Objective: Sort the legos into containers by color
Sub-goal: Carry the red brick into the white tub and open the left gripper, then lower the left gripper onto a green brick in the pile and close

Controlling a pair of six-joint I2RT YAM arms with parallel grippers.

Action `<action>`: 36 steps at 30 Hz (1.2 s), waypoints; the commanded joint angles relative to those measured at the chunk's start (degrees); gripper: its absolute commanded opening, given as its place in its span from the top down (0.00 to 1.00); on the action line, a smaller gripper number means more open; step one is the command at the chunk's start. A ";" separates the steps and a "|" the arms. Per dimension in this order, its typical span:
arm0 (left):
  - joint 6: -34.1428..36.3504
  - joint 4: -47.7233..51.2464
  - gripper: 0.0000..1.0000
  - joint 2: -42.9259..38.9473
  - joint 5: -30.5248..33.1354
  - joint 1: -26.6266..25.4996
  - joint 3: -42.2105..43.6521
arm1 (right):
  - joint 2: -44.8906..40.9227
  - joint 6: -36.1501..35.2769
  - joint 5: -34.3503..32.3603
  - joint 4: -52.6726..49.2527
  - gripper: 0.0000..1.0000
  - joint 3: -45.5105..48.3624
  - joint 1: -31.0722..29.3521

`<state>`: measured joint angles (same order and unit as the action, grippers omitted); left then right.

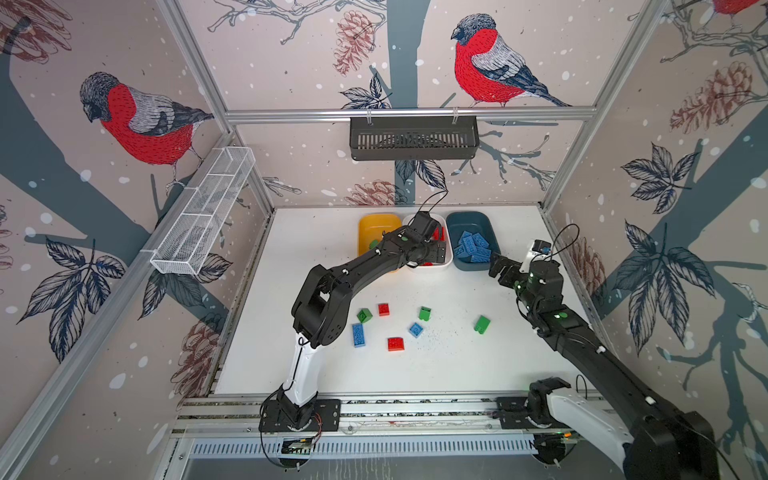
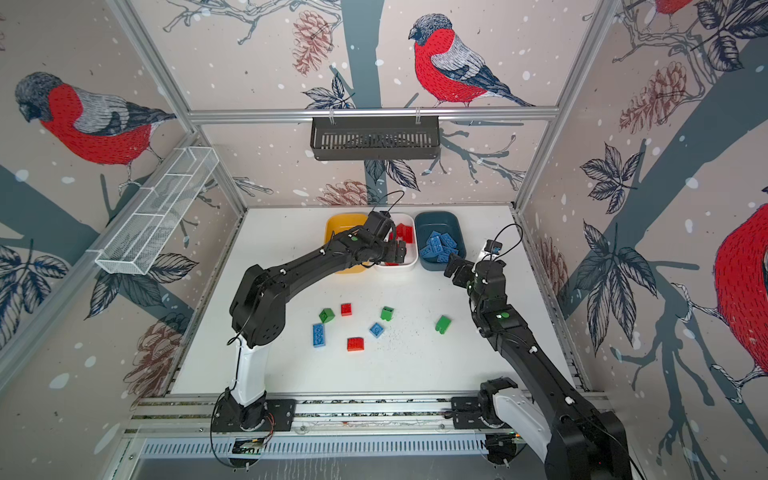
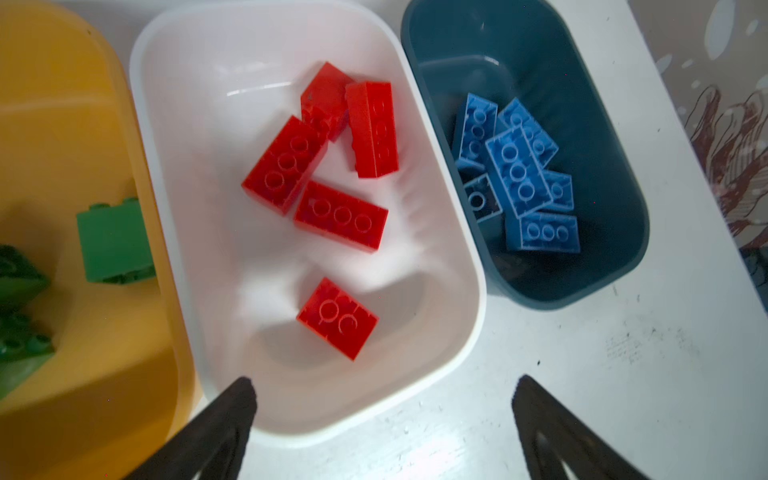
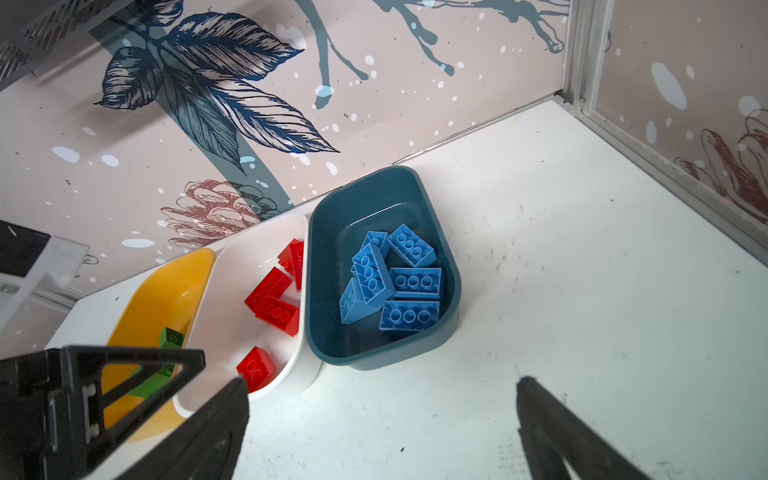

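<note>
Three containers stand in a row at the back of the table: a yellow tub (image 1: 376,226) with green legos (image 3: 114,241), a white tub (image 3: 232,104) with several red legos (image 3: 340,216), and a teal tub (image 1: 473,220) with several blue legos (image 3: 515,174). My left gripper (image 3: 384,380) hangs open and empty over the near end of the white tub, just above a red brick (image 3: 337,318). My right gripper (image 4: 382,380) is open and empty by the teal tub's front right corner. Loose legos lie mid-table: green (image 1: 364,316), red (image 1: 383,309), green (image 1: 424,313), green (image 1: 482,324), blue (image 1: 416,329), blue (image 1: 359,334), red (image 1: 395,343).
A black slotted basket (image 1: 413,139) hangs on the back rail. A white wire rack (image 1: 203,216) hangs on the left wall. Patterned walls close the table on three sides. The arms' bases sit on a metal rail (image 1: 415,409) along the front edge.
</note>
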<state>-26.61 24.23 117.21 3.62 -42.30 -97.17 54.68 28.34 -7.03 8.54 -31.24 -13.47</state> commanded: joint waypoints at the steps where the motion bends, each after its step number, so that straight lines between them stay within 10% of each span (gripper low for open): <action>1: -1.61 -0.10 0.03 -2.83 2.50 -1.84 4.88 | 0.34 1.40 1.65 3.68 0.00 0.56 -0.32; 16: -5.25 10.12 0.04 -8.31 0.15 -13.61 20.31 | 6.09 5.37 -2.69 4.55 0.01 -0.65 -0.45; 36: -5.72 11.12 0.16 -3.10 4.32 -14.98 19.08 | 9.66 5.77 -3.71 3.33 0.01 -2.42 -0.59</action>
<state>-31.77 34.02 112.57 3.79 -57.23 -76.55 64.31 33.39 -9.96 11.18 -33.15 -13.93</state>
